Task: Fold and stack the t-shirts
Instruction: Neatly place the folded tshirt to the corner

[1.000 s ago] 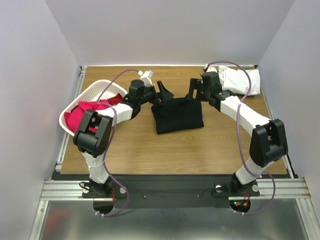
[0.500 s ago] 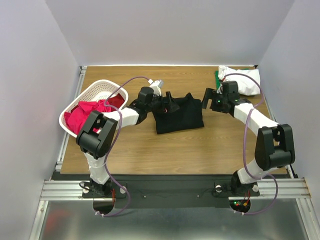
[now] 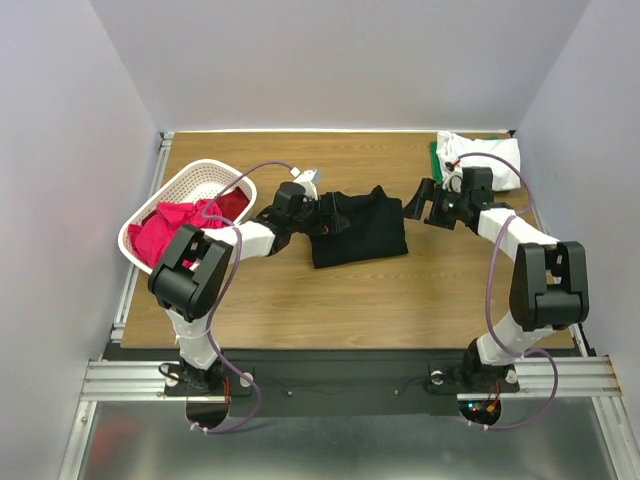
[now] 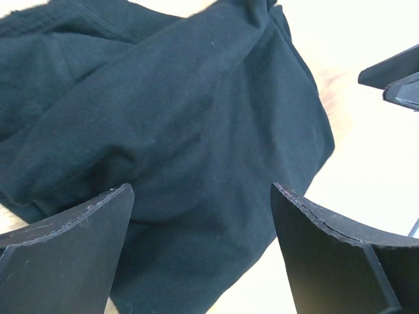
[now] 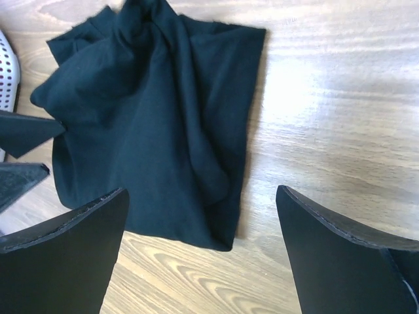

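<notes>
While both arms flank black t-shirt point(image 3: 360, 235), it lies folded at middle of table point(image 3: 300, 300), between them. Left gripper point(image 3: 328, 218) hovers over its left edge, jaws wide apart, holding nothing. Right gripper point(image 3: 413, 203) stands just beside its far-right corner, off cloth, likewise spread and empty. White t-shirt point(image 3: 488, 160) lies in far-right corner; right arm looks nearer for stacking.

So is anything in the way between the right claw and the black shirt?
Nothing visible. The right gripper is open just beside the black shirt, with only bare table between them. The left gripper, also open, is at the shirt's other side.
</notes>
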### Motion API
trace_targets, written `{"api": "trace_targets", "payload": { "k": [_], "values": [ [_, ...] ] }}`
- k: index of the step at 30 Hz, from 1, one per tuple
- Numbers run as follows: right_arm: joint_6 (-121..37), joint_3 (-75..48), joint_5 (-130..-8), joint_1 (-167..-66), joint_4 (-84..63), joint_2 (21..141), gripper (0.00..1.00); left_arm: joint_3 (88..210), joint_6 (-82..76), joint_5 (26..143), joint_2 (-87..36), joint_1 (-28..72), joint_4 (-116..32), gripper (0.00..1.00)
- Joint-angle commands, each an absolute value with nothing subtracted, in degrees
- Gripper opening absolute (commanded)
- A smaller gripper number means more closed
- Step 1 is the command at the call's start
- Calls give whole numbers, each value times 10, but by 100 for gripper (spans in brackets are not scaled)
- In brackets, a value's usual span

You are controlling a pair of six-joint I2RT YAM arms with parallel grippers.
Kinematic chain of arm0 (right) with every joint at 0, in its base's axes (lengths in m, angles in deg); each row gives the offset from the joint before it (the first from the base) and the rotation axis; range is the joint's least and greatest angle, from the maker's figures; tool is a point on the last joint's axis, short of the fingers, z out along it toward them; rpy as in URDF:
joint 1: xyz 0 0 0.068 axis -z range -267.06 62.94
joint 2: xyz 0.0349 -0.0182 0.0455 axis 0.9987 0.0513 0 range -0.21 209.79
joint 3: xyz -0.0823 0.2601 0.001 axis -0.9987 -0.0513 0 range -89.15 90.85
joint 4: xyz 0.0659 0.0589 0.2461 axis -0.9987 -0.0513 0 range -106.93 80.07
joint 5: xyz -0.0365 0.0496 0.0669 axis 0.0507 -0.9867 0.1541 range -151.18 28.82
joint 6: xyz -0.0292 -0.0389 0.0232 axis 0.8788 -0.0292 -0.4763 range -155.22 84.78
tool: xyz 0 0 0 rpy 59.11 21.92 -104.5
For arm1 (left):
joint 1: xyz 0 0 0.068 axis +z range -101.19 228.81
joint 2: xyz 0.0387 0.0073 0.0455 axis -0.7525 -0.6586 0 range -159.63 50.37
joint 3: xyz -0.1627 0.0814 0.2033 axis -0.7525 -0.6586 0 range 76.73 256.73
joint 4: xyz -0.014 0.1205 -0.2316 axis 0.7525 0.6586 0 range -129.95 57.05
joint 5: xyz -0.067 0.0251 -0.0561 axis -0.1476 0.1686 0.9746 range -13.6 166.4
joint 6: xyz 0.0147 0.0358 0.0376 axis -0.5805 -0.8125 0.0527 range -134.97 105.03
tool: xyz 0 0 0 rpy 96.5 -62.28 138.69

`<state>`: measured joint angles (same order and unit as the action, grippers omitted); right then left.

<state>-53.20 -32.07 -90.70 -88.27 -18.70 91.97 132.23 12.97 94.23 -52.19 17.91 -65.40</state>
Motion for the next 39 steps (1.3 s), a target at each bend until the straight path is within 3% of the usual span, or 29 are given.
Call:
{"api": "trace_targets", "payload": {
  "k": [1,23,39],
  "values": [
    [-538,-337,-964,-873,-128,940,100,1321,107,920,-500,180,-659,97],
    [-577,-353,-1077,-865,18,1080,100,1318,112,938,-557,180,-684,98],
    [-594,-301,-1009,-1008,24,1147,99,1313,130,955,-559,175,-708,97]
  ]
}}
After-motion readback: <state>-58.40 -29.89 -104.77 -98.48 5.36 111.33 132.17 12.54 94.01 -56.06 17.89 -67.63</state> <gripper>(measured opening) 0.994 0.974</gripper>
